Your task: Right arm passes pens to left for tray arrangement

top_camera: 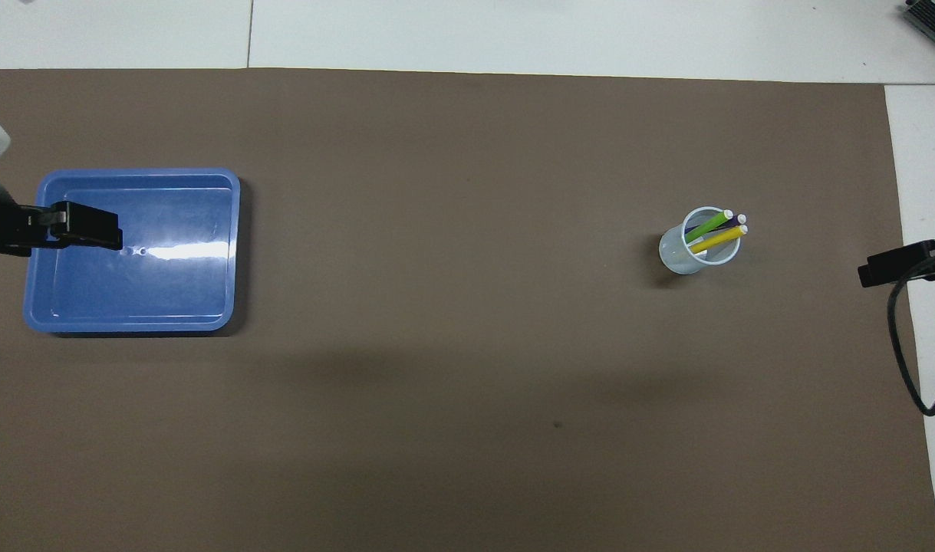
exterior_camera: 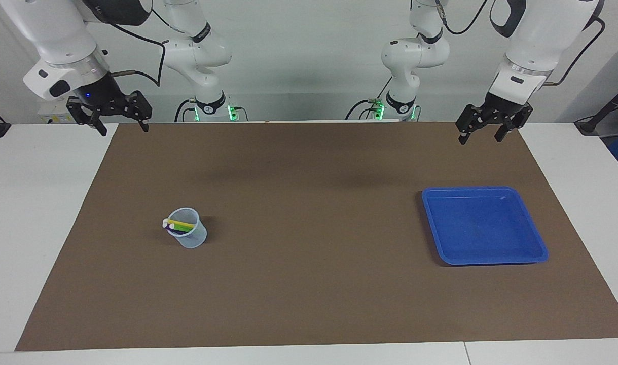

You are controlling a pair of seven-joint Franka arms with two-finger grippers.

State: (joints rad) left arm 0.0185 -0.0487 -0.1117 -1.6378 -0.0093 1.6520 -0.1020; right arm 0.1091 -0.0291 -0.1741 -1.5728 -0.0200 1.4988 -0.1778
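The right gripper and left gripper hang wide open and empty, while the three light, hard, slippery-looking pens lean in a little cup, best pinched near their pale tops.

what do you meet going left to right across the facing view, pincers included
right pincer, raised at the mat's corner → cup holding the pens → blue tray → left pincer, raised over the mat's edge near the robots; both pincers open and holding nothing.
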